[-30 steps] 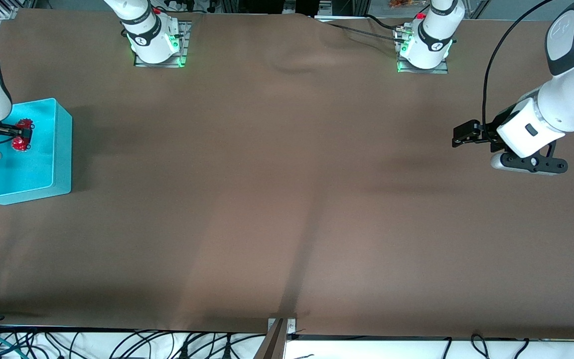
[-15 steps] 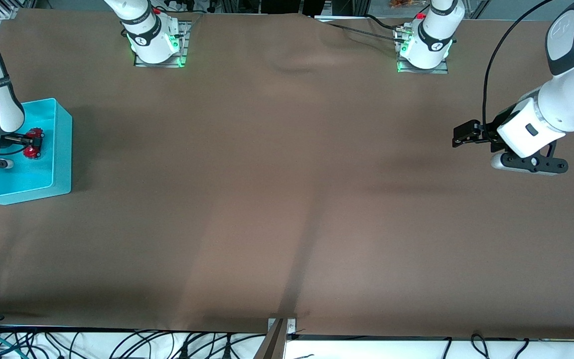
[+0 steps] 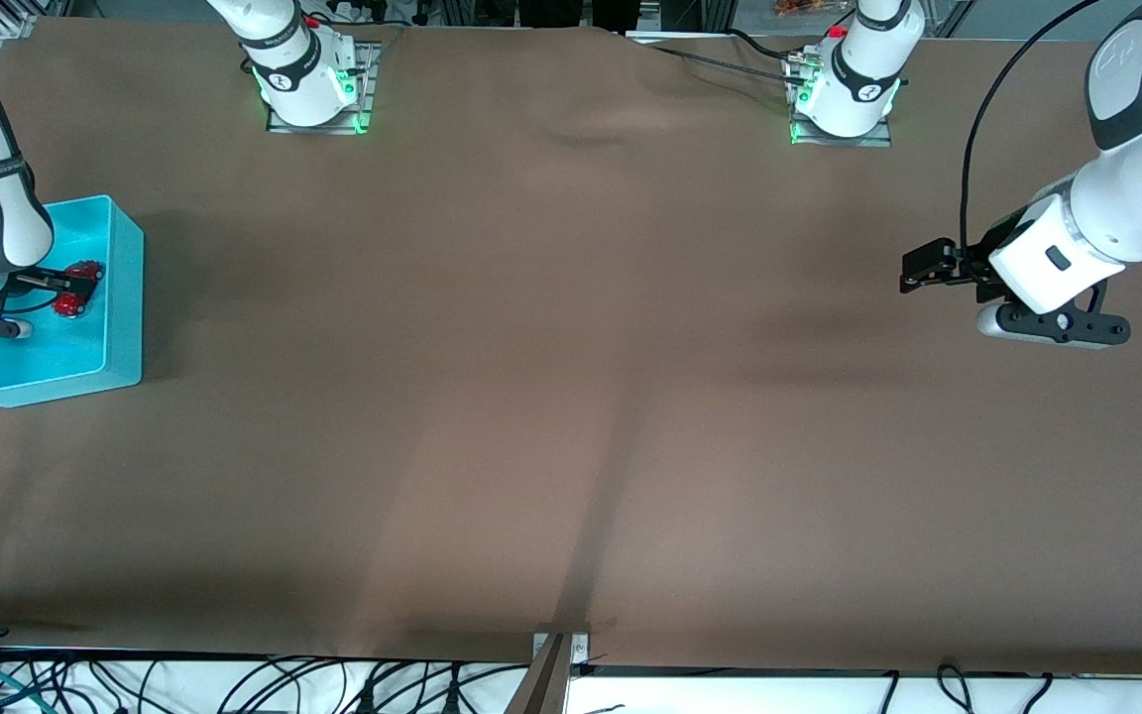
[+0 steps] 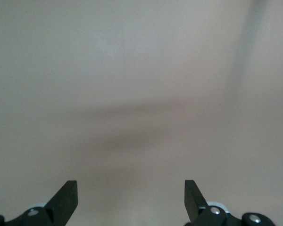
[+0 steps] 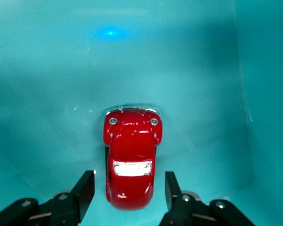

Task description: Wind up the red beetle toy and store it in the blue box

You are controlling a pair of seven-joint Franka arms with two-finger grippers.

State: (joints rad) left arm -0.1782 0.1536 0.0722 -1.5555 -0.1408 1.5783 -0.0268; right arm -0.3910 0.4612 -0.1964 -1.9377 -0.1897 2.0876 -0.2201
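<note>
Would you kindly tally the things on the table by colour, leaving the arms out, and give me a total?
Red: 1, the toy, inside the box.
Blue: 1, the box, at the right arm's end of the table.
Total: 2.
</note>
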